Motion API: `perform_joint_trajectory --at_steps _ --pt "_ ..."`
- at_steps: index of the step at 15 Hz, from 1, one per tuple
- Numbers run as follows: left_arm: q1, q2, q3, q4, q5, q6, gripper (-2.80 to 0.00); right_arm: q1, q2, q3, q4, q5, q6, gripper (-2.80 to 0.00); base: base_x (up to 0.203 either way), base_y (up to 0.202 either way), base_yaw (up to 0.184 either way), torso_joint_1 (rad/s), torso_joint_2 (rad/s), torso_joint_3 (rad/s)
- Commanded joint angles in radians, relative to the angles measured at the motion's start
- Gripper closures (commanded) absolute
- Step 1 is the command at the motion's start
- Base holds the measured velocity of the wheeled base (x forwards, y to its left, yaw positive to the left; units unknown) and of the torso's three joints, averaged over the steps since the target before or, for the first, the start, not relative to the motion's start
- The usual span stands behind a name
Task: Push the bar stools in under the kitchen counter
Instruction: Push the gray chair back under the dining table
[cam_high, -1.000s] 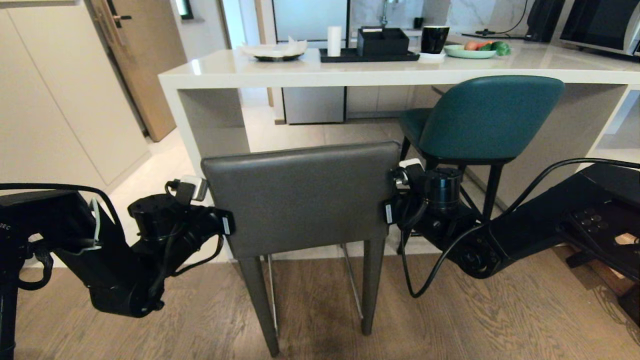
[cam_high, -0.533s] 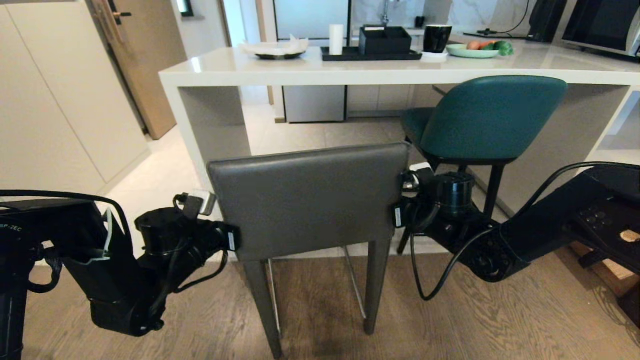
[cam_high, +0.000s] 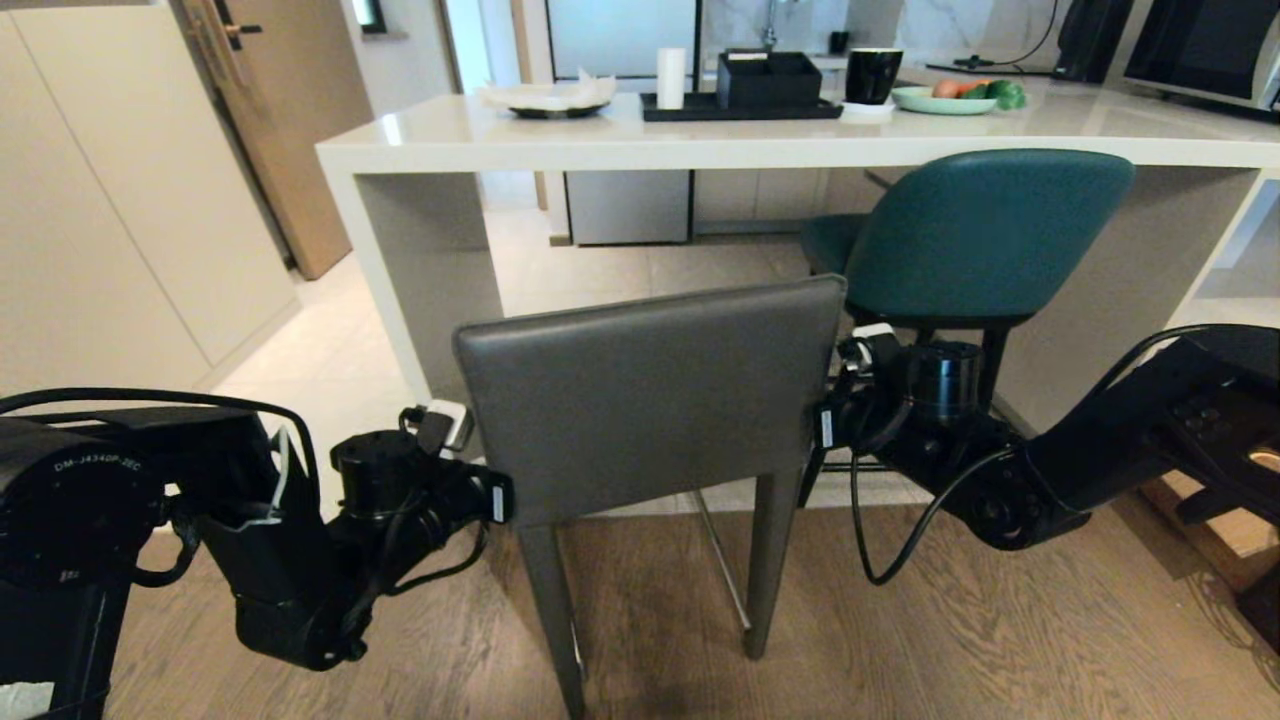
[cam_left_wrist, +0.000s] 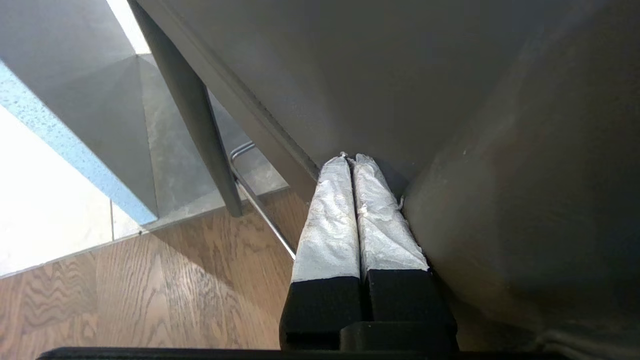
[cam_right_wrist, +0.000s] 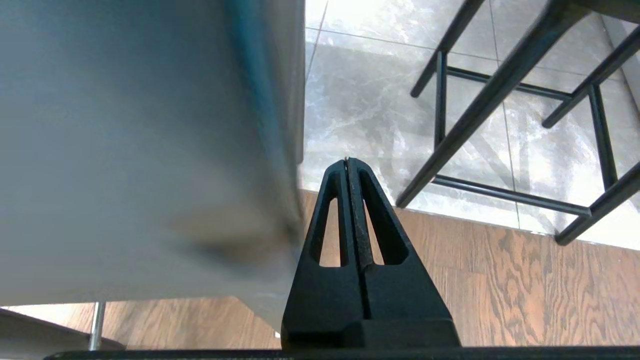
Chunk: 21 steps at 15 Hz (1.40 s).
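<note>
Head view: the grey stool (cam_high: 650, 400) stands on the wood floor (cam_high: 950, 640) just short of the worktop (cam_high: 700, 140), its seat not yet under it. The teal stool (cam_high: 985, 235), beside the grey stool, sits partly under the worktop. The left gripper (cam_high: 497, 497) and right gripper (cam_high: 826, 428) flank the grey stool's backrest.

Left wrist view: the left gripper's (cam_left_wrist: 351, 162) jaws are pressed together, tips touching the grey stool.

Right wrist view: the right gripper's (cam_right_wrist: 348, 162) jaws are pressed together, empty, just beside the grey stool's backrest edge.
</note>
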Motion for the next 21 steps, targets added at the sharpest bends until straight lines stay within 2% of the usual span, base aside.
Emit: perform_joint_trajectory --at_steps 1,6,10,13,16,21 --pt "0.0 0.0 -0.035 0.013 0.014 0.0 0.0 -0.015 -0.006 0.0 -0.012 -0.002 0.0 0.0 0.0 0.0 0.0 0.0 0.0 0.0" --pt "-0.005 0.029 -0.112 0.084 0.017 0.002 0.0 -0.072 -0.007 0.012 -0.026 0.029 -0.002 0.0 0.0 0.0 0.0 0.0 0.0 0.0" --pt "-0.032 0.009 -0.049 0.07 0.016 0.0 0.0 -0.079 -0.019 0.06 -0.061 0.03 -0.002 0.0 0.0 0.0 0.0 0.0 0.0 0.0" --pt "-0.032 -0.014 0.027 0.006 0.016 -0.001 0.0 -0.086 -0.008 0.096 -0.125 0.04 -0.002 0.0 0.0 0.0 0.0 0.0 0.0 0.0" --pt "-0.018 -0.044 0.113 -0.083 0.035 -0.001 0.0 -0.121 0.017 0.028 -0.127 0.099 -0.002 0.0 0.0 0.0 0.0 0.0 0.0 0.0" --pt "-0.005 -0.107 0.143 -0.093 0.046 -0.035 0.0 -0.139 0.085 -0.112 -0.123 0.133 -0.002 0.0 0.0 0.0 0.0 0.0 0.0 0.0"
